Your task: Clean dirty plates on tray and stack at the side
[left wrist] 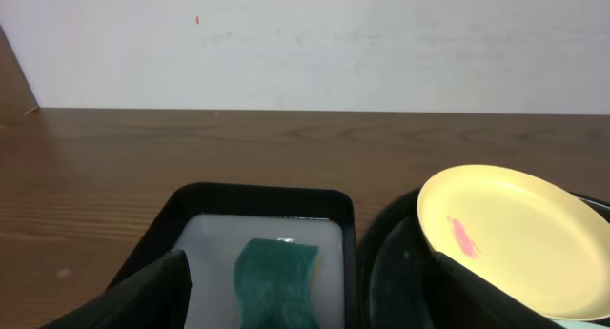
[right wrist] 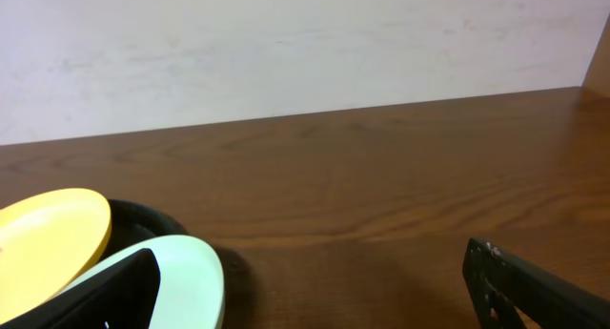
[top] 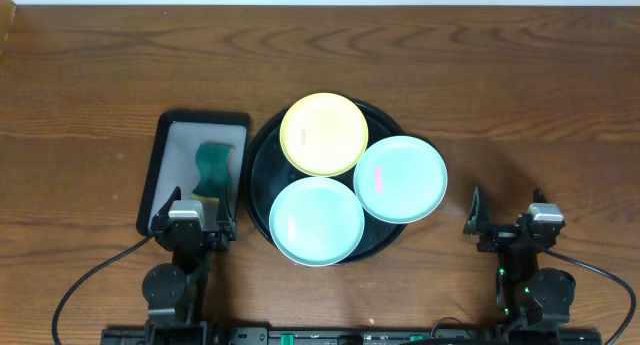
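Overhead, the round black tray point(top: 259, 170) lies at mid-table and carries all three plates. The yellow plate point(top: 323, 133) is on its far side, one mint plate point(top: 400, 178) is at the right, and the other mint plate point(top: 316, 221) is nearest the robot. Each of them overhangs the rim. A reddish smear shows on the yellow plate and on the right-hand mint one. Just left of the tray, a rectangular black tray point(top: 158, 165) holds a green sponge point(top: 212, 170). The left gripper point(top: 200, 213) sits at that tray's near end with its fingers spread wide and nothing between them. The right gripper point(top: 507, 213) is off to the right over bare wooden table point(top: 100, 65), fully spread and also empty.
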Robot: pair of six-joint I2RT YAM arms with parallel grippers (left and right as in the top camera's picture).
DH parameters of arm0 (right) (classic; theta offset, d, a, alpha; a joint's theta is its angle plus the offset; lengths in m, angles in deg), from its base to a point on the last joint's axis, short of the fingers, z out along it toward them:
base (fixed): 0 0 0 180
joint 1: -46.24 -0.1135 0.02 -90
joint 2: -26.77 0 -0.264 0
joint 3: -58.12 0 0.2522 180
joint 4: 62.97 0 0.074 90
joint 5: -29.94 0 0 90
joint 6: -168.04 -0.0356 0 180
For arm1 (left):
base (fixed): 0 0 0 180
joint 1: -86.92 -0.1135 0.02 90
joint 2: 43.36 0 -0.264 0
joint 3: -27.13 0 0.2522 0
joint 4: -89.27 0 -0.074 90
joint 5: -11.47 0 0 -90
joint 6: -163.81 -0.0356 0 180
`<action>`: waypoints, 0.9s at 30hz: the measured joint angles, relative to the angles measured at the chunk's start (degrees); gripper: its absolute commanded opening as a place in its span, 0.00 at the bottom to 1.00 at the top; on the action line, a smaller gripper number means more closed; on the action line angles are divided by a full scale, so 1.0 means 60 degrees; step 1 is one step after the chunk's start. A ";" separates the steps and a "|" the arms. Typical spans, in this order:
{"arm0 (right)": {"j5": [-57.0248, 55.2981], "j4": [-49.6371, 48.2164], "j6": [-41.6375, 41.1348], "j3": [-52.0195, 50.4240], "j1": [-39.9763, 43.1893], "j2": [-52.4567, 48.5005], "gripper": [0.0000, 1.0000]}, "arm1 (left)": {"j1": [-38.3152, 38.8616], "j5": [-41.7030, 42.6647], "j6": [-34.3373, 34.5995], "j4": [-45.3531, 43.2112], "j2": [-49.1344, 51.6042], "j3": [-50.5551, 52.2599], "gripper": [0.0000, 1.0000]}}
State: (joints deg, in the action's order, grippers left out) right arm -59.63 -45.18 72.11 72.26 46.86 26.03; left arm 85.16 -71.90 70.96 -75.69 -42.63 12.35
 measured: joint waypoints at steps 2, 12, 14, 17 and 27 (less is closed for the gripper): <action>0.0000 0.0000 0.0000 0.0000 -0.0011 -0.0015 0.99 | 0.0000 0.0000 0.0000 0.0000 0.0000 0.0000 0.78; 0.0000 0.0000 0.0000 0.0000 -0.0036 -0.0168 0.99 | 0.0000 0.0000 0.0000 0.0000 0.0000 0.0000 0.78; 0.0000 0.0000 0.0000 0.0000 -0.0036 -0.0168 0.99 | 0.0000 0.0000 0.0000 0.0000 0.0000 0.0000 0.79; 0.0000 0.0004 0.0000 0.0000 -0.0036 -0.0168 0.99 | 0.0000 0.0000 0.0000 0.0000 0.0000 0.0000 0.78; 0.0004 0.0000 0.0000 0.0000 -0.0036 -0.0171 0.99 | 0.0000 -0.0004 0.0000 0.0000 0.0000 0.0000 0.78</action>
State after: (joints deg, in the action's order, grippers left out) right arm -59.61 -45.18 72.11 72.26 46.64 25.01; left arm 85.16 -71.92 70.96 -75.69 -42.63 12.35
